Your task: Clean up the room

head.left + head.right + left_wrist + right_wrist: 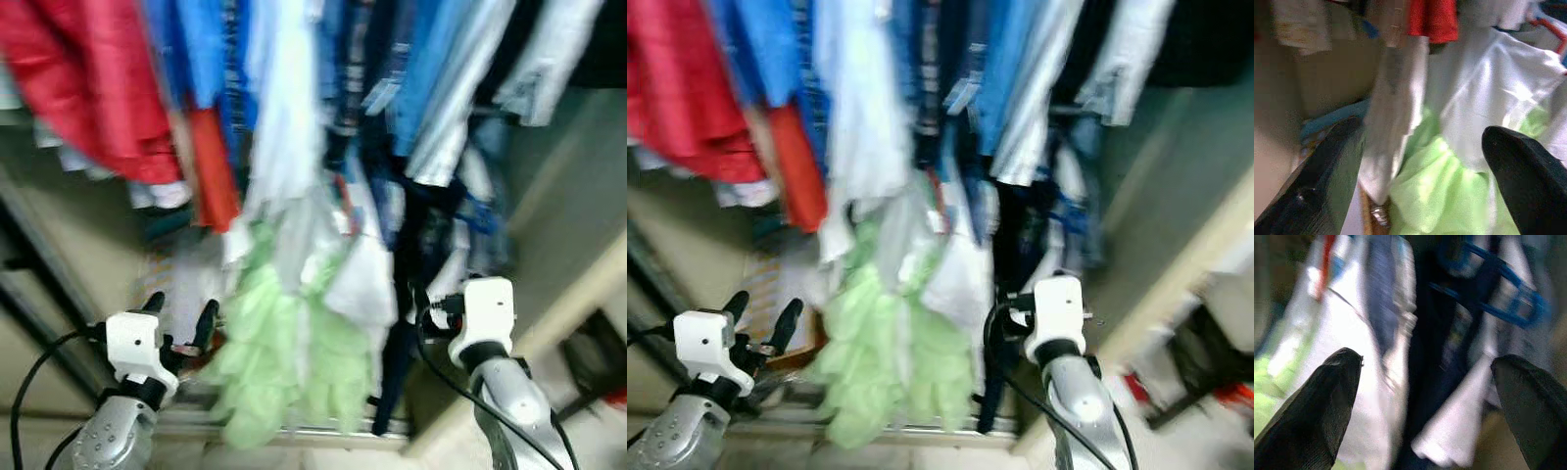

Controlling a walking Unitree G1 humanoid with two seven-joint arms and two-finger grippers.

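- Pale green garment [265, 352] is drooping low, just beyond the left fingers [208, 321], between them and the right fingers [1327, 396].
- White garment [289, 127] is hanging above it, draping onto the green.
- Red garment [88, 88] is dangling high above the left fingers.
- Blue shirts [431, 69] are hanging well above the right fingers.
- Dark garment [407, 255] is trailing down just beside the right fingers, with a blue hanger [1508, 293] showing beyond them.

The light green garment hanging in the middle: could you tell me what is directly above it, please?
Above the light green garment hang a white garment and blue shirts, with a red garment further left. The frames are blurred, and whatever the clothes hang from is out of sight.
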